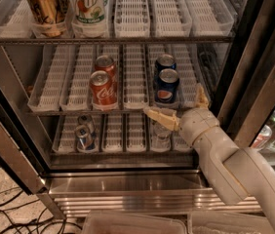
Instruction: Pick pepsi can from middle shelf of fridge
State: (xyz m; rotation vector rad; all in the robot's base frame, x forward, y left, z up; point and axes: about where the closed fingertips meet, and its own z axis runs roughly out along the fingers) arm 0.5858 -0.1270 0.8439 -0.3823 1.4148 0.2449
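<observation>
Nearest, below and right of the pepsi can [166, 86], the arm [235, 169] ran up from the lower right corner, across the steel base of the fridge [127, 191]. The gripper [172, 100] sat just below and slightly right of the pepsi can, at the front lip of the middle shelf [54, 108]. The claw was spread wide and held nothing. One finger lay along the lip under the pepsi can, pointing left, and the other stood upright just right of it. No contact with the pepsi can was visible, and it was not yet between the fingers. The pepsi can stood upright at the front of its lane, logo facing out. Two coke cans [101, 89] stood left of the pepsi can, with one bare lane between. A second blue can [165, 62] stood directly behind the pepsi can; whether they touched, cannot tell. Judgement: the approach was nearly complete, with nothing between the claw and the pepsi can, but the claw looked a little low. Left to do: rise, push in so the fingers bracket the pepsi can, close, lift, withdraw. The grasp had not started.
</observation>
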